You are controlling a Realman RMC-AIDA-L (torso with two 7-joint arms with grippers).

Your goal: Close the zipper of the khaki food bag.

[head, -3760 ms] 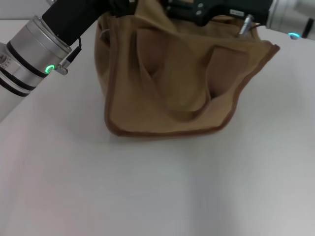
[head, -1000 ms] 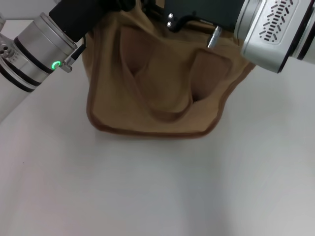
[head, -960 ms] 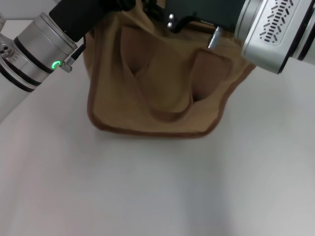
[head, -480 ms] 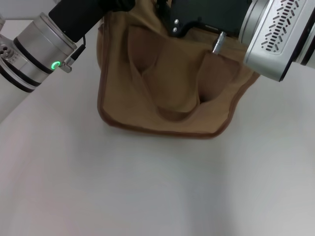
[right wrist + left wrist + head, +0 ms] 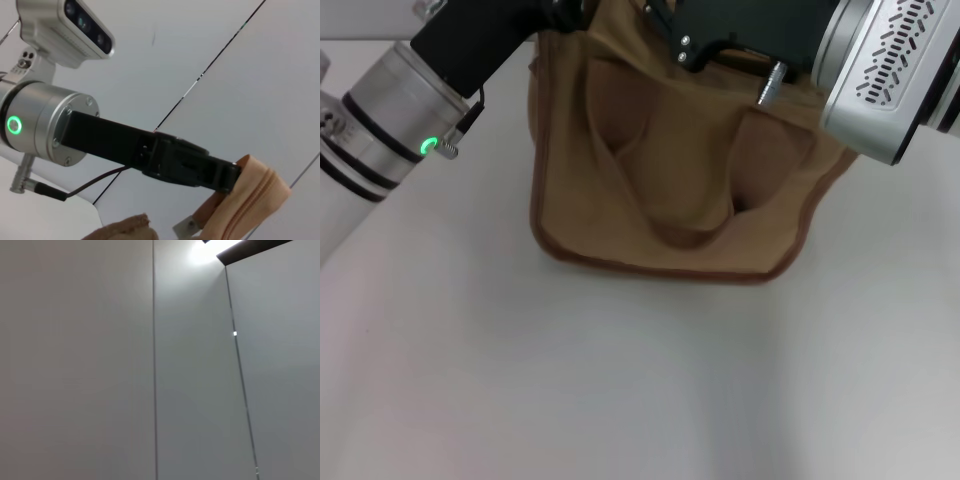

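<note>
Khaki canvas fills the head view's upper middle, where the khaki food bag [image 5: 670, 170] stands on a white table [image 5: 620, 380], its brown-piped lower edge resting on the surface and a wide strap handle [image 5: 670, 215] drooping down its front face. Compared with a second ago, the bag has shifted slightly toward the robot's right. The zipper [image 5: 250, 212] shows only in the right wrist view, a ribbed khaki tape end with a small silver tab below it, pinched by the left gripper [image 5: 231, 176], whose black fingers are clamped on the fabric. The right gripper [image 5: 680, 30] sits over the bag's top rim; whether it grips anything cannot be made out. Behind, the left wrist view shows only pale grey wall panels [image 5: 100, 365] with thin seams and a bright light at the top.
</note>
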